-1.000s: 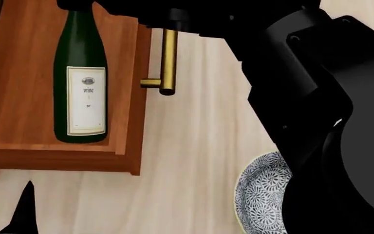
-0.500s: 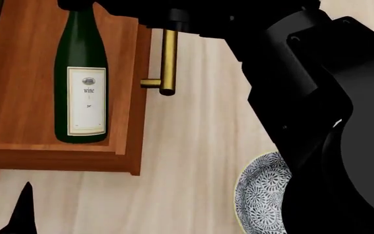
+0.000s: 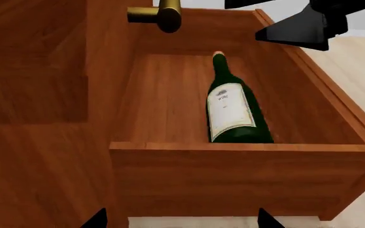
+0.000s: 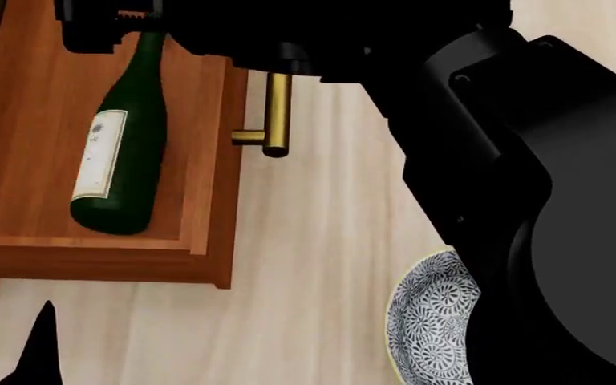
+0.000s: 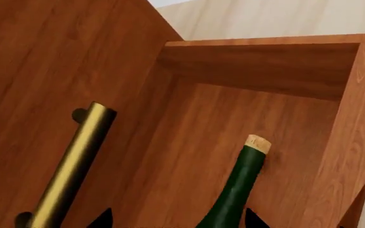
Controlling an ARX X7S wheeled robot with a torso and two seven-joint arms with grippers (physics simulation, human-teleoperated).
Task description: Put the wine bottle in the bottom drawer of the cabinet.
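Note:
The wine bottle point(image 4: 121, 160) lies on its side in the pulled-out bottom drawer point(image 4: 209, 176) of the cabinet point(image 3: 36, 95), its base slanted toward the drawer's near corner and its label turned sideways. In the left wrist view the wine bottle point(image 3: 233, 111) rests on the floor of the drawer point(image 3: 233, 175). My right gripper point(image 4: 110, 24) hovers over the bottle's neck point(image 5: 239, 190). Its jaws stand open, and the neck passes close to one fingertip point(image 5: 252, 218). My left gripper point(image 3: 181, 223) is open and empty outside the drawer's side wall.
A patterned bowl point(image 4: 431, 321) sits on the pale wood floor, partly behind my right arm. The drawer's brass handle point(image 4: 276, 104) sticks out from its front panel. Another brass handle point(image 5: 68, 171) is on the cabinet face above the drawer.
The bottle has swung and rolled: its base moved left and its label turned away from the head camera. The right arm shifted slightly left.

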